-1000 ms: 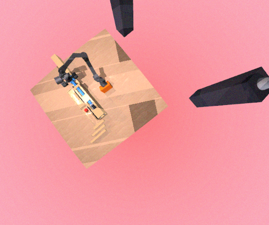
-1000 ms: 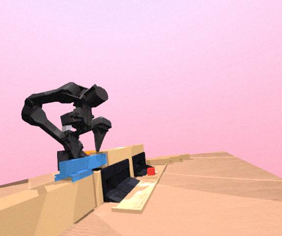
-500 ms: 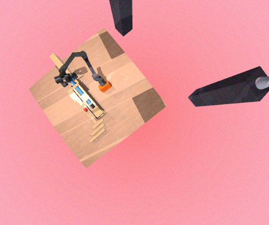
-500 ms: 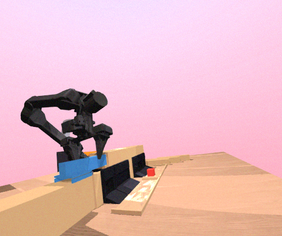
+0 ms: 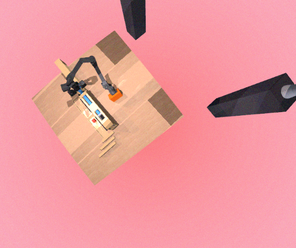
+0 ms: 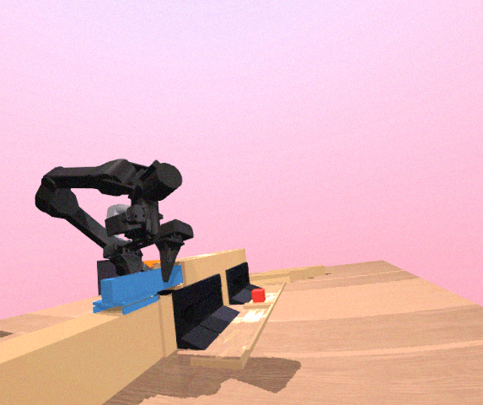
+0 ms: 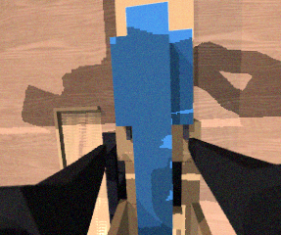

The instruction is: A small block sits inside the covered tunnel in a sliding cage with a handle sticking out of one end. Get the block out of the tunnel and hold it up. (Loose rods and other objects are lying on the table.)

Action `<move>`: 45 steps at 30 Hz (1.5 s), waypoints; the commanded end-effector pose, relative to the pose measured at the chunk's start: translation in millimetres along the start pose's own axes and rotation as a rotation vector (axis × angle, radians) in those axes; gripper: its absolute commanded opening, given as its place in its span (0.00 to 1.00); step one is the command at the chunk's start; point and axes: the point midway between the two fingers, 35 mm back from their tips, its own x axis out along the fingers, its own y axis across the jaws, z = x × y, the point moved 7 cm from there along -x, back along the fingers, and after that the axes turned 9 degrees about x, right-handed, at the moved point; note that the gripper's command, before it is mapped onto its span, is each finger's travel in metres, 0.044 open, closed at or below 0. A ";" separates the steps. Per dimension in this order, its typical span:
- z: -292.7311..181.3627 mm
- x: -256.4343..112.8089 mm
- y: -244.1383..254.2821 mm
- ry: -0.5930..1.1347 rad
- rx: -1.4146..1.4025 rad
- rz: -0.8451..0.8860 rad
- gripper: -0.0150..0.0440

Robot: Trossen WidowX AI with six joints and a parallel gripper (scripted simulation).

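Pinkish backdrop; red block (image 5: 94, 120) (image 6: 258, 294) lies in side tray (image 5: 97, 128) (image 6: 260, 326), beyond parted end effector (image 5: 77, 87) (image 6: 147, 272) (image 7: 148, 146) straddling blue handle (image 5: 80, 91) (image 6: 139, 285) (image 7: 152, 147)

Wood-grained tabletop (image 5: 142, 138) (image 6: 385, 314) (image 7: 248, 29) against plain pink surroundings.

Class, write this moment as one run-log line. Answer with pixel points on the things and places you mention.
gripper (image 5: 76, 87) (image 6: 147, 275) (image 7: 148, 146): open, astride blue handle (image 6: 134, 283) (image 7: 142, 80) | red block (image 5: 94, 120) (image 6: 258, 294): in tray beside tunnel, not held
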 end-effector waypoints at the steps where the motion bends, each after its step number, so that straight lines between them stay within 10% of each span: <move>1: 0.4 -0.5 0.6 -0.001 0.005 0.000 0.64; 14: -1.1 -0.4 0.3 0.000 0.005 0.000 0.25; 38: -27.2 1.2 -6.4 0.001 0.001 0.001 0.25; 45: -8.7 -1.2 -2.7 -0.058 0.044 0.003 0.57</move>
